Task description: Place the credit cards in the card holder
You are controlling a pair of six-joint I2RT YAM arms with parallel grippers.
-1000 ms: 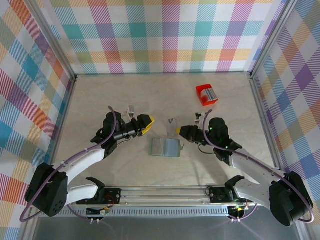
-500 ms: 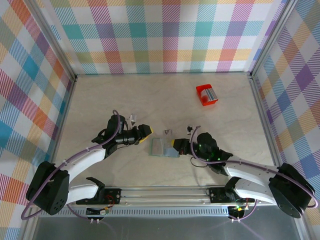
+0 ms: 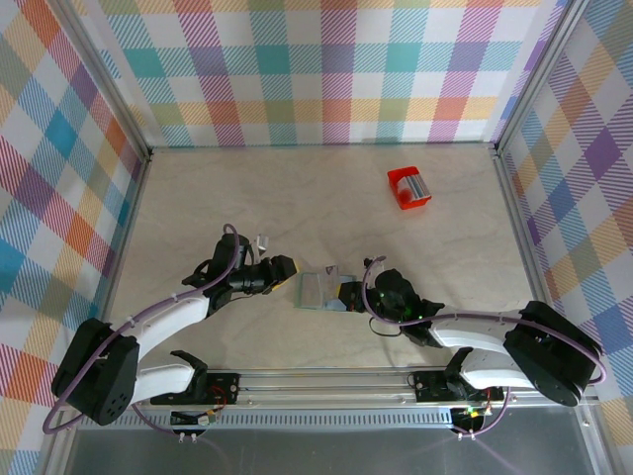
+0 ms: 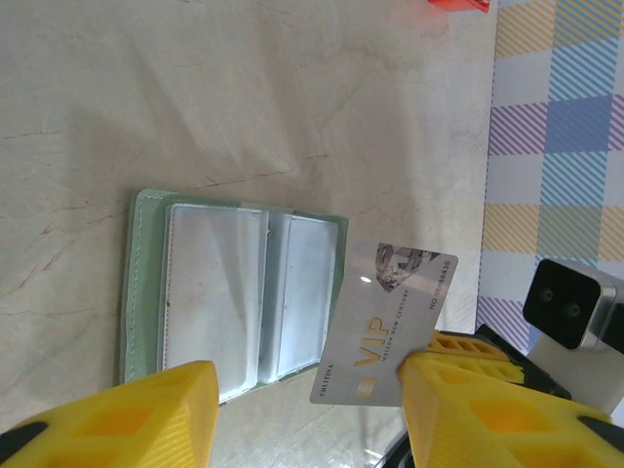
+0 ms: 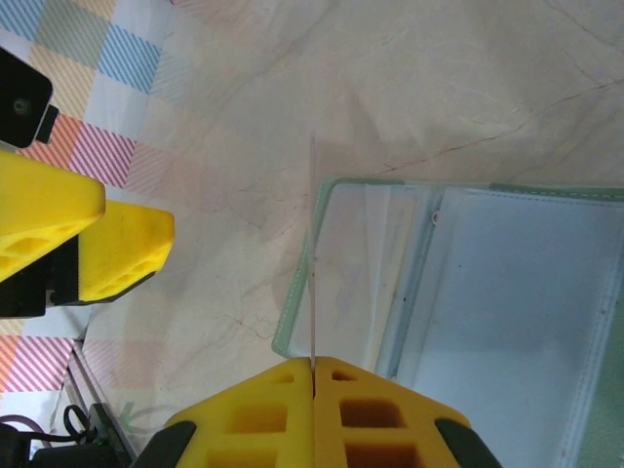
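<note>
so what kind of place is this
Probably a robot test booth: a pale tabletop boxed in by plaid panels, with two arms bolted to a rail at its near edge.

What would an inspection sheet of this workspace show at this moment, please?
Surface: pale marbled table, no spills seen.
Job's things: holder lies open, slots up; one VIP card is held on edge at its end.
Clutter: red box at the far right, apart from the work.
Grippers: left pincer open and empty beside the holder; right pincer shut on the card.
Cables: a purple cable runs along each arm.
Surroundings: plaid walls, metal frame.
</note>
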